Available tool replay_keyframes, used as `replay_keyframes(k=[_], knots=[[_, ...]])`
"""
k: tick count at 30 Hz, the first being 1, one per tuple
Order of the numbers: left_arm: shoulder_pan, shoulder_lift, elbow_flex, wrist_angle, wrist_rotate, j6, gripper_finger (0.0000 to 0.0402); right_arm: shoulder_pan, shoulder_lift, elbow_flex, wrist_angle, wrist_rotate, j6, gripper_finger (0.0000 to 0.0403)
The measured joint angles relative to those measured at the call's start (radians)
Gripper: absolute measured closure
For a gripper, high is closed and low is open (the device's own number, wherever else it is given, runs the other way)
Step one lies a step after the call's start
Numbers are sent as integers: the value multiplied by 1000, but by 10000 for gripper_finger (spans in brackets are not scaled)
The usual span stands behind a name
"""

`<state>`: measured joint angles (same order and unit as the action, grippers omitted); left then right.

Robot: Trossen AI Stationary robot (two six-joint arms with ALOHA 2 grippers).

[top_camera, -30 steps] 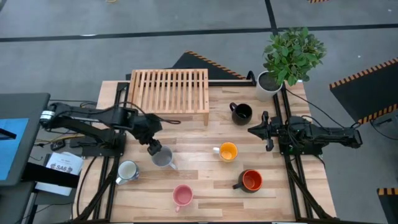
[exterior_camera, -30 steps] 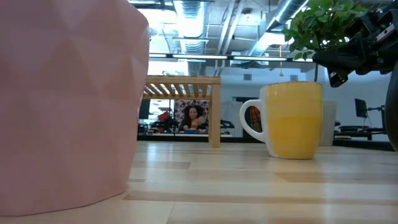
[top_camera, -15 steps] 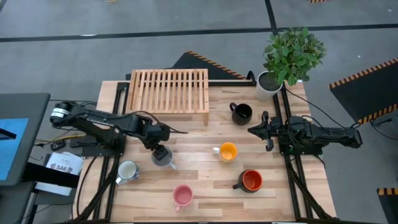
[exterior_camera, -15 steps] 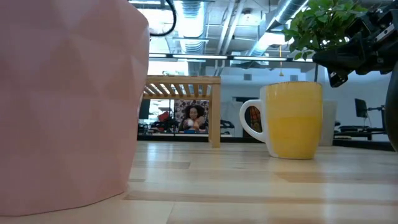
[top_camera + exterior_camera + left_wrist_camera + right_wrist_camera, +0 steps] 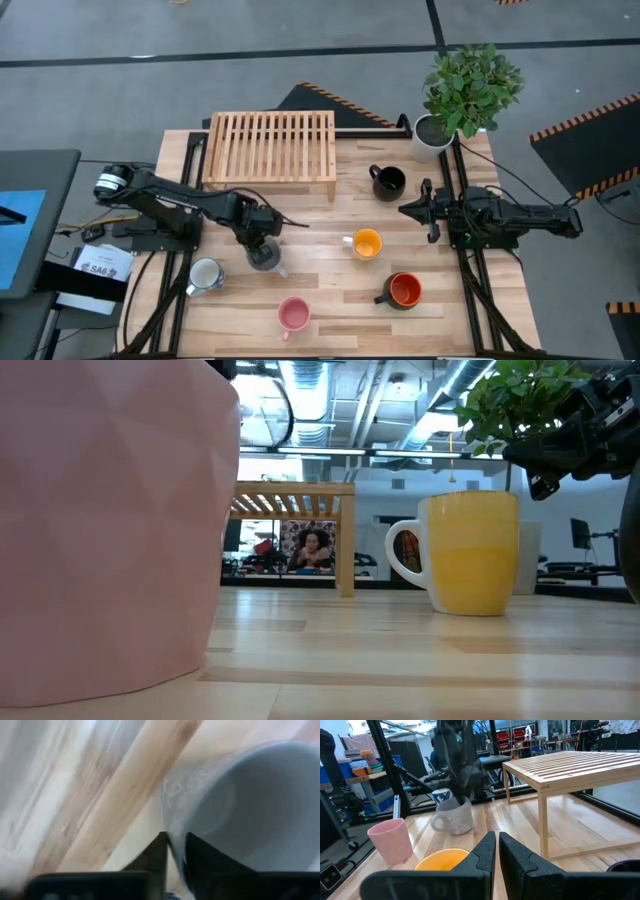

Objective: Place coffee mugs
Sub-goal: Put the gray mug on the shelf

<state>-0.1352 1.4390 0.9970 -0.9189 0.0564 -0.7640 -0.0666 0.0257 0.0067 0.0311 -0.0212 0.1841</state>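
Observation:
My left gripper (image 5: 262, 243) is down at the grey mug (image 5: 264, 259), which stands upright on the table left of centre, and is shut on its rim. The right wrist view shows that gripper (image 5: 458, 795) above the grey mug (image 5: 454, 817). The white mug (image 5: 205, 275), pink mug (image 5: 293, 315), orange mug (image 5: 367, 243), red-inside mug (image 5: 404, 290) and black mug (image 5: 388, 181) stand loose on their bases. My right gripper (image 5: 428, 211) waits shut at the table's right, touching nothing. My left gripper has the grey mug's rim (image 5: 171, 832) between its two fingers, one finger (image 5: 159, 856) outside the wall and the other inside the hollow. The fingers come from above, pointing down. The mug stands upright with its base on the table.
A wooden slatted rack (image 5: 272, 147) stands at the far left of the table. A potted plant (image 5: 432, 135) is at the far right corner. The pink mug (image 5: 110, 530) and orange mug (image 5: 470, 555) fill the low view. A person (image 5: 312, 550) sits far behind.
My left gripper has come down over the grey mug, until its fingers stand at the mug's rim. The mugs stay where they were.

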Motion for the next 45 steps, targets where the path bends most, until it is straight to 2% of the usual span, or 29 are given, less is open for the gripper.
replay_keyframes(k=[6, 10, 13, 16, 20, 25, 30, 36, 42, 45], knots=[[83, -59, 228, -226, 5, 111, 395, 0, 0, 0, 0, 0, 0, 352], [142, -84, 482, -410, -43, 182, 397, 0, 0, 0, 0, 0, 0, 352], [213, -79, 704, -536, -141, 245, 398, 0, 0, 0, 0, 0, 0, 352], [347, -46, 892, -603, -241, 345, 399, 0, 0, 0, 0, 0, 0, 352], [592, 36, 1048, -659, -287, 506, 399, 0, 0, 0, 0, 0, 0, 352], [887, 125, 1094, -654, -251, 631, 400, 0, 0, 0, 0, 0, 0, 352], [1076, 191, 1094, -655, -226, 669, 400, 0, 0, 0, 0, 0, 0, 352], [1178, 253, 1094, -653, -218, 722, 401, 0, 0, 0, 0, 0, 0, 352], [1262, 290, 1094, -652, -71, 700, 401, 0, 0, 0, 0, 0, 0, 352], [1288, 308, 1094, -652, -73, 682, 401, 0, 0, 0, 0, 0, 0, 352]])
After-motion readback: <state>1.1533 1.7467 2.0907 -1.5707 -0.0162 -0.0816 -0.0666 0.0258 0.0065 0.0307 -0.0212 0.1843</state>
